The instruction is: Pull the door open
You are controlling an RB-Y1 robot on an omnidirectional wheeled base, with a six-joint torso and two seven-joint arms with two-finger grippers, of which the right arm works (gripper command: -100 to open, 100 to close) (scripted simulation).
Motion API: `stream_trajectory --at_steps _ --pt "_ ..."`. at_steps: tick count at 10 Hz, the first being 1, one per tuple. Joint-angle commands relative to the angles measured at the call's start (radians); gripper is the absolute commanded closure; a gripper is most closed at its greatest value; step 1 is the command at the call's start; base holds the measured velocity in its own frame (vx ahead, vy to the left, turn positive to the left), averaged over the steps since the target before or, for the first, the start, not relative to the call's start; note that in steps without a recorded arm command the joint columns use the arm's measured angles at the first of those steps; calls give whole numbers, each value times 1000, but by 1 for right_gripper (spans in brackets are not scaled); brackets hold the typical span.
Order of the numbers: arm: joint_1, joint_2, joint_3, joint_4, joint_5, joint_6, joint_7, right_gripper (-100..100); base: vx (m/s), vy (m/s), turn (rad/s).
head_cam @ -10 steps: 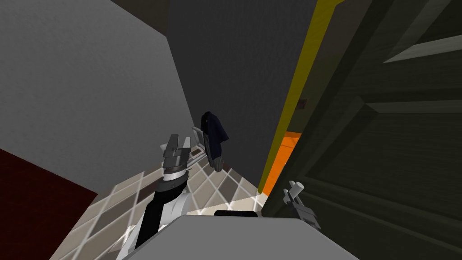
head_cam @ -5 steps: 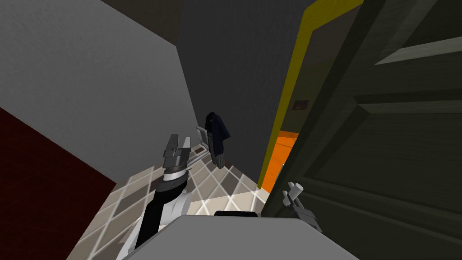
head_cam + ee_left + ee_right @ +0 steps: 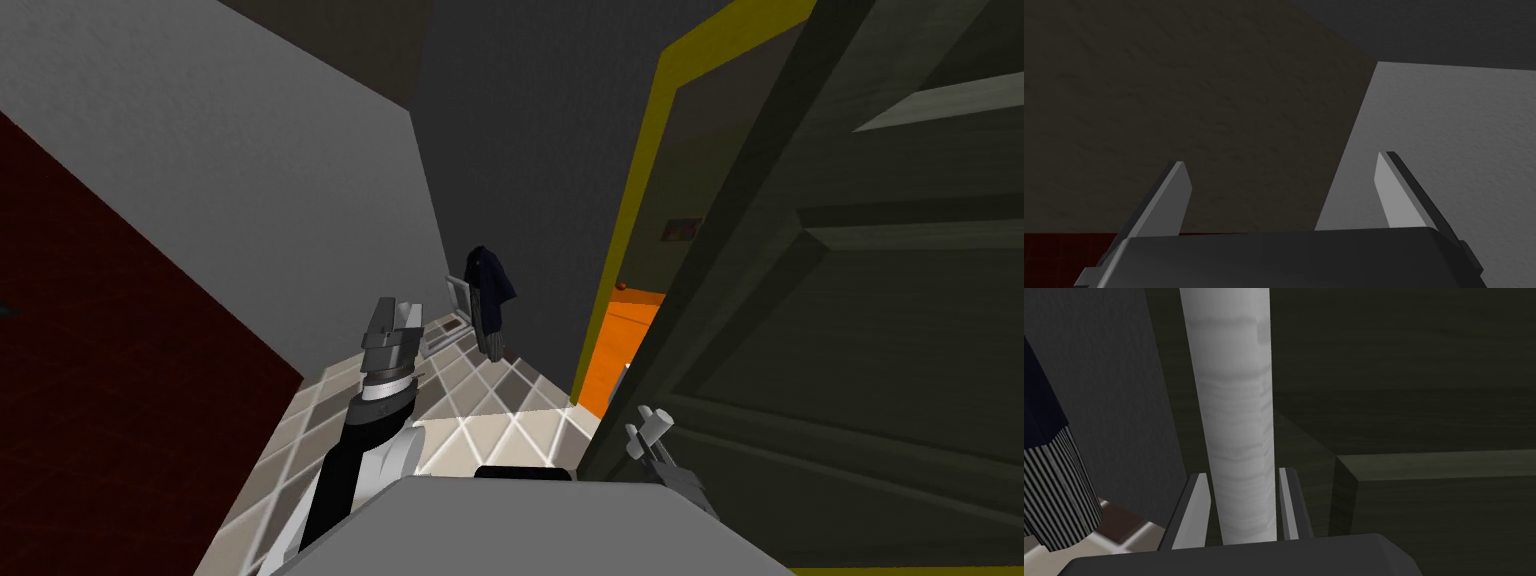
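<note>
**What stands where**

The door (image 3: 850,330) fills the frame's right, with its handle (image 3: 1236,413) between the fingers of the right tool (image 3: 1244,474), lower centre-right. The door frame (image 3: 630,250) stands left of the door's edge. The left tool (image 3: 393,325) sits lower centre-left over the floor (image 3: 480,390). A hanging garment (image 3: 490,285) lies beyond it, mid-frame.

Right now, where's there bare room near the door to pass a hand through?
Free: the tiled floor between the left hand and the door, and the gap between the yellow frame and the door, over orange floor. Crowded: the handle, clamped by the right hand, and the far corner with the coat.
</note>
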Motion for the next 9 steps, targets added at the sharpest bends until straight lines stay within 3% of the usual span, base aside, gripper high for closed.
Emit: stream_trajectory --at_steps 1,3,9 --pt "4 -10 22 12 12 -19 -17 100 -240 -40 117" --pt "8 -13 23 4 13 -16 -15 100 -171 -27 70" --pt "-6 -50 74 67 40 -78 -81 100 -252 -15 153"
